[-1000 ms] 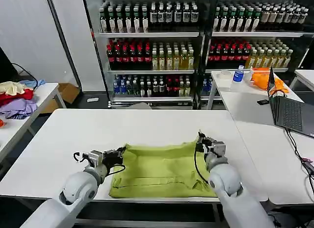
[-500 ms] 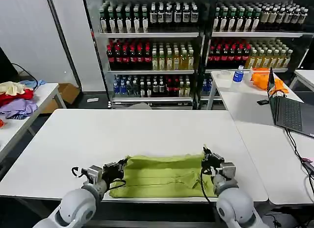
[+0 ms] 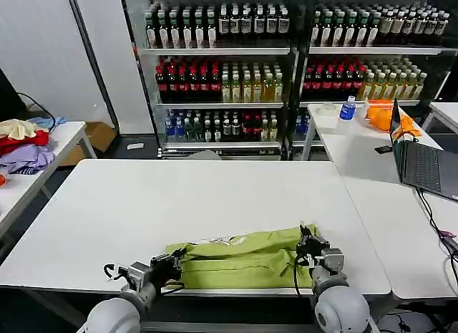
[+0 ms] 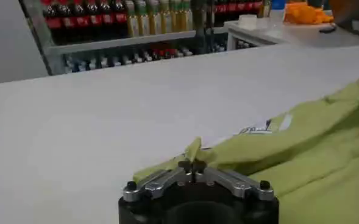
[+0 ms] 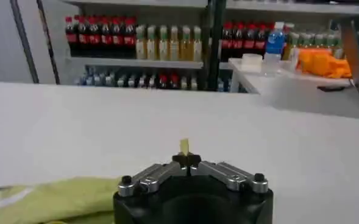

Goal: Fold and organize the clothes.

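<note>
The lime yellow-green T-shirt point(image 3: 240, 257) lies folded into a long band along the front edge of the white table point(image 3: 179, 197), with a bit of white print point(image 3: 218, 241) showing on top. My left gripper point(image 3: 174, 259) is shut on the shirt's left end; the left wrist view shows a pinch of green cloth point(image 4: 193, 148) between its fingertips. At the shirt's right end my right gripper point(image 3: 305, 241) is shut on a corner, and a small tab of cloth point(image 5: 184, 146) sticks up from my right gripper point(image 5: 186, 161) in the right wrist view.
A side table at left holds a red, purple and cream garment pile point(image 3: 23, 143). A right-hand table carries a laptop point(image 3: 422, 161), an orange cloth point(image 3: 383, 114) and a bottle point(image 3: 348, 107). Drink shelves point(image 3: 286, 68) stand behind.
Both grippers pulled the shirt's far edge toward the table's front edge, folding it over. The cloth went from a broad sheet to a narrow band, and the white print came into view.
</note>
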{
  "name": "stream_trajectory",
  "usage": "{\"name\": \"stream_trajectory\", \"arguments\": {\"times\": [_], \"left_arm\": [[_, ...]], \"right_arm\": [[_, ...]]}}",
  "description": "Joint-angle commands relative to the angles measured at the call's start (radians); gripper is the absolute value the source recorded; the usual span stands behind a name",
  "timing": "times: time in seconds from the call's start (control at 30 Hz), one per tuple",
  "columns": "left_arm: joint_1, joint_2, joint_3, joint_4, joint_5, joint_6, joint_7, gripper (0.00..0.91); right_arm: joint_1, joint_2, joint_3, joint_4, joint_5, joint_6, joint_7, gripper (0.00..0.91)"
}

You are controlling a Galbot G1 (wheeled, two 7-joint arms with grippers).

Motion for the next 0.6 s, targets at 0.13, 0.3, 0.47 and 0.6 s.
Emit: {"name": "stream_trajectory", "arguments": {"times": [0.13, 0.3, 0.47, 0.6], "left_arm": [[0.025, -0.015, -0.012, 0.003, 0.084, -0.034, -0.01, 0.907], [0.061, -0.032, -0.049, -0.032, 0.083, -0.052, -0.031, 0.907], [0.139, -0.06, -0.123, -0.086, 0.074, -0.056, -0.054, 0.907], [0.17, -0.101, -0.154, -0.094, 0.049, -0.044, -0.086, 0.907]], "right_arm": [[-0.074, 0.035, 0.011, 0.023, -0.08, 0.027, -0.03, 0.907], [-0.123, 0.03, 0.027, 0.073, -0.133, 0.076, -0.055, 0.907], [-0.193, 0.032, 0.069, 0.131, -0.148, 0.098, -0.045, 0.907], [-0.241, 0.03, 0.084, 0.162, -0.163, 0.115, -0.049, 0.907]]}}
